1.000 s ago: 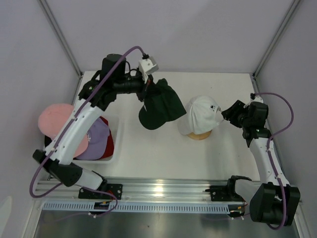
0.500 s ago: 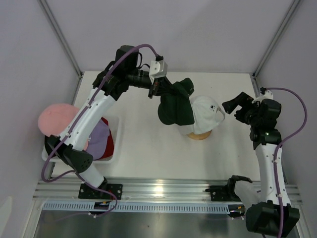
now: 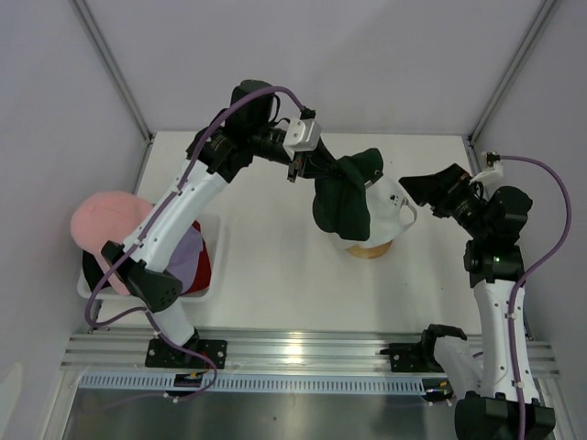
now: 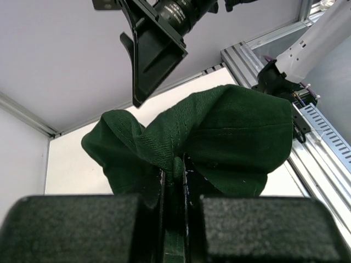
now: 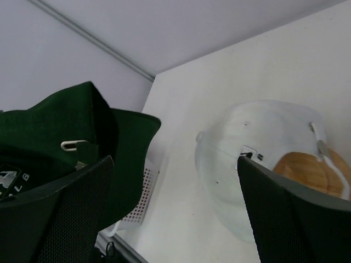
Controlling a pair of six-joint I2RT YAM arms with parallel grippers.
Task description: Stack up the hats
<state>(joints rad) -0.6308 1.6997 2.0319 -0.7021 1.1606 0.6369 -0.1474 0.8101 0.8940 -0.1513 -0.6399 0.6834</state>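
Observation:
My left gripper (image 3: 308, 166) (image 4: 174, 171) is shut on a fold of a dark green hat (image 3: 347, 194) (image 4: 225, 129). The hat hangs in the air, over the left side of a white hat (image 3: 390, 209) (image 5: 258, 145). That white hat sits on a round wooden stand (image 3: 371, 249) (image 5: 308, 174). My right gripper (image 3: 418, 188) (image 5: 174, 161) stands open just right of the white hat, with nothing between its fingers. A pink hat (image 3: 103, 220), a lavender hat (image 3: 180, 249) and a red hat (image 3: 201, 266) lie in the basket on the left. In the right wrist view the dark green hat (image 5: 60, 129) fills the left side.
The white mesh basket (image 3: 213, 286) (image 5: 143, 201) stands at the table's left edge, partly under my left arm. Grey walls and metal posts close in the table at the back and sides. An aluminium rail runs along the near edge.
My left arm has swung right and carried the dark green hat from mid-table to over the white hat. My right gripper has opened, let go of the white hat and risen.

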